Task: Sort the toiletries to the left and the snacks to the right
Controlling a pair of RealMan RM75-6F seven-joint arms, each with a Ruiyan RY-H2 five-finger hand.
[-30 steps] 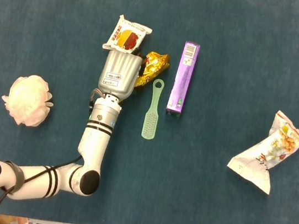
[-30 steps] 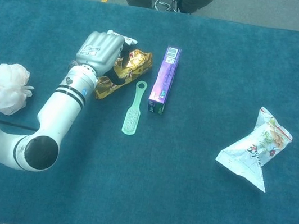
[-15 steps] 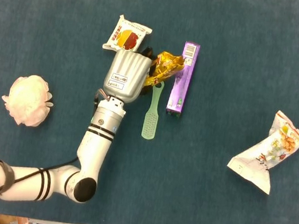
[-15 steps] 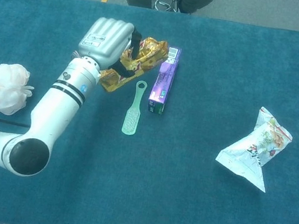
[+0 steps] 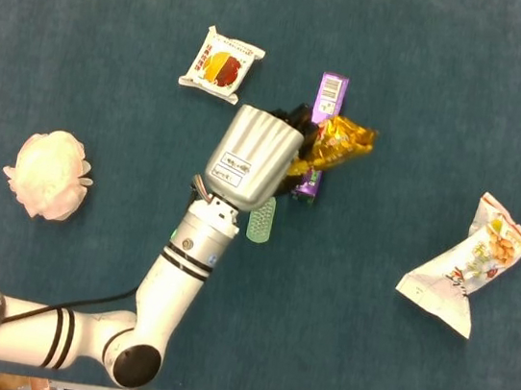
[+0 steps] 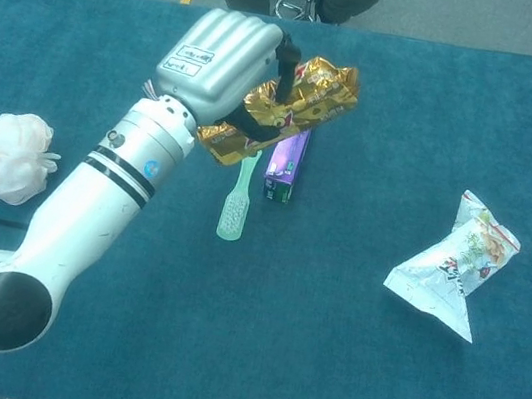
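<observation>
Left hand [image 5: 251,155] is up off the table, fingers curled around the gold snack packet [image 5: 338,141], which sticks out past the fingertips toward the right. In the chest view that hand [image 6: 222,63] holds the packet [image 6: 291,107] above the purple toothpaste box [image 6: 286,167] and the top of the green brush [image 6: 235,205]. On the blue table [image 5: 404,70], the red-and-white snack pack [image 5: 222,63] lies beyond the hand, the white loofah [image 5: 48,173] sits far left, and the crumpled chip bag [image 5: 469,268] lies far right. Right hand isn't visible.
</observation>
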